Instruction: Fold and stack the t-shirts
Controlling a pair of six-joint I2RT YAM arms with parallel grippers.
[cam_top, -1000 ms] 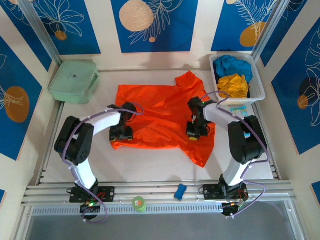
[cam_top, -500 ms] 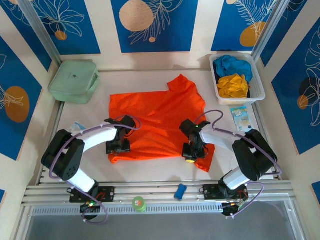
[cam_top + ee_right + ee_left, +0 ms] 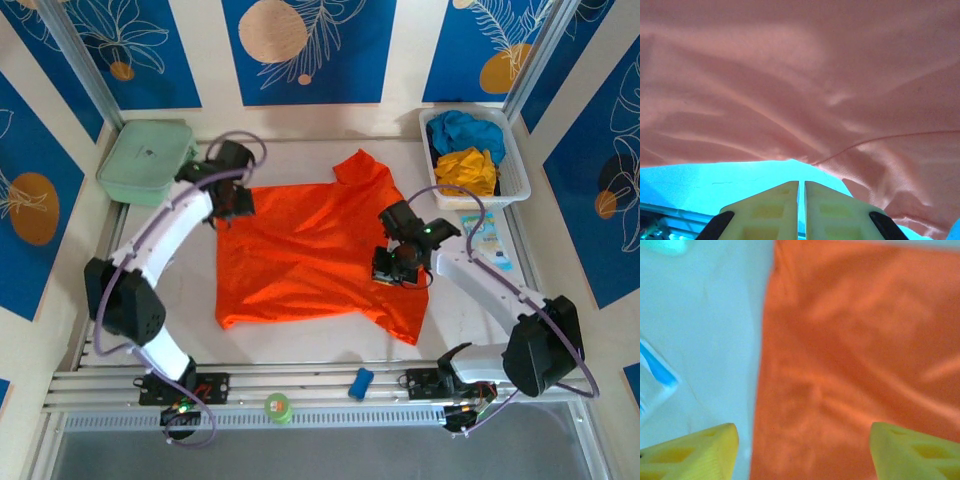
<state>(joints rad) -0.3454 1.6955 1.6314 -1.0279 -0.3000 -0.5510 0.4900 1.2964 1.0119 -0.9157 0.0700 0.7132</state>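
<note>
Left gripper (image 3: pixel 230 205) open over the far left corner of the orange shirt (image 3: pixel 310 250), right gripper (image 3: pixel 397 268) closed over its right side.
Half a second ago the left gripper was at the near left edge of the shirt; now its arm is stretched far and it is near the green case (image 3: pixel 147 160). Its yellow fingers (image 3: pixel 695 455) are wide apart with nothing between them, and below them are the shirt's edge and bare table (image 3: pixel 300 345). The orange shirt lies spread flat in the middle, about where it was then. The right gripper has moved a little away from the near right corner, along the shirt's right side; its fingers (image 3: pixel 775 210) stand almost together, only a thin slit, no cloth in it. At the far right, the blue shirt (image 3: pixel 462 130) and the yellow shirt (image 3: pixel 467 170) lie crumpled in the white basket (image 3: pixel 518 185).
</note>
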